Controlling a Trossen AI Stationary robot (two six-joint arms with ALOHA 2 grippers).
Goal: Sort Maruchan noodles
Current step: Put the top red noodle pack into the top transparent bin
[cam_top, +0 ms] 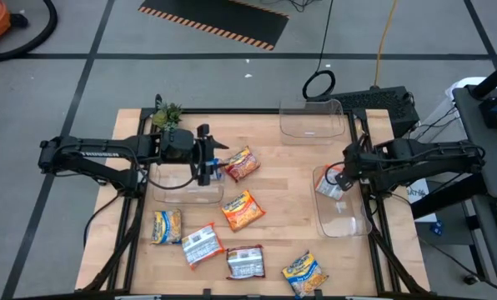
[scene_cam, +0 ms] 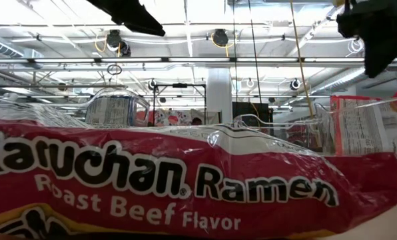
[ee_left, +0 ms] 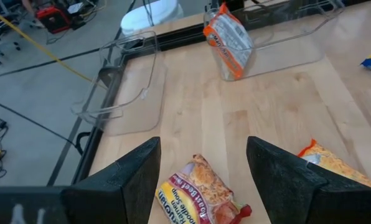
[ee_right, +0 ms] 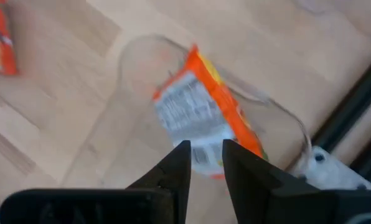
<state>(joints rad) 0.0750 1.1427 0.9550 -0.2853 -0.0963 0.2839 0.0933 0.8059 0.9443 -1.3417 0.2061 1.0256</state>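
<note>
My right gripper (ee_right: 205, 163) is part open and empty above a silver-backed, orange-edged Maruchan packet (ee_right: 195, 112) in the clear bin (cam_top: 346, 218) at the table's right. My left gripper (ee_left: 203, 155) is open, its fingers standing on either side of a red packet (ee_left: 201, 196) that lies flat on the wood; in the high view this packet (cam_top: 241, 164) lies just right of the left gripper (cam_top: 208, 163). Several more packets lie flat near the table's near edge: orange (cam_top: 243, 210), yellow-and-blue (cam_top: 167, 226), silver-white (cam_top: 203, 245). My right gripper points down at the silver-and-orange packet from well above. The packet lies below the fingers, tilted, in the right bin.
A second clear bin (cam_top: 313, 123) stands at the far edge, and a third (cam_top: 180, 185) lies under my left arm. A small green plant (cam_top: 167, 115) sits at the far left corner. A red Roast Beef packet (scene_cam: 185, 180) fills the low view. Bare wood lies mid-table.
</note>
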